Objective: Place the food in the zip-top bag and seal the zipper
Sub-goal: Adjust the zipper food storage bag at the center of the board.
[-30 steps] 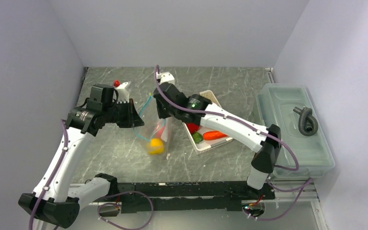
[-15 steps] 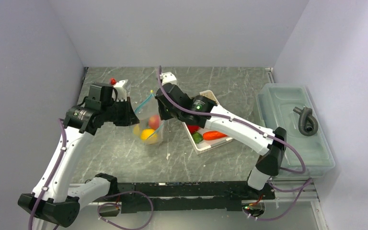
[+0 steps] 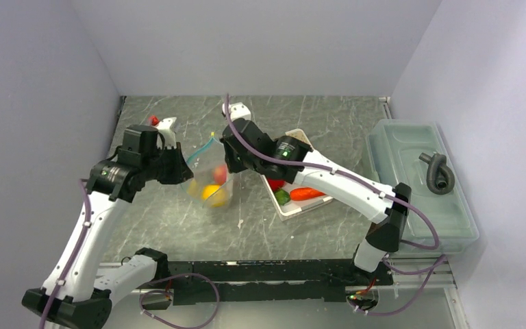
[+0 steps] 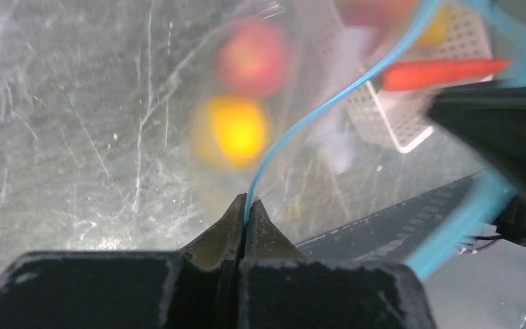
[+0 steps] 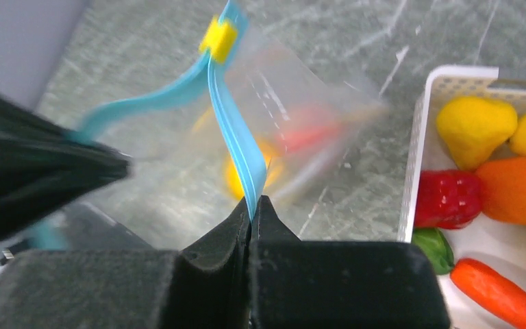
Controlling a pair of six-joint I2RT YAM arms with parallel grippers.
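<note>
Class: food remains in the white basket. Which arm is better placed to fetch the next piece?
Probably the right: the right tool pinches the zipper nearer the basket; the left tool, also shut on the zipper, sits farther away.

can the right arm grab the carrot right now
Probably not. The right gripper is shut on the zipper, holding the bag together with the left gripper, so it would have to let go first. The carrot itself lies uncovered in the basket nearby.

Clear, crinkly plastic zip-top bag point(image 5: 301, 123); glossy plastic food point(image 5: 452, 199); matt black fingers point(image 5: 212, 240).
</note>
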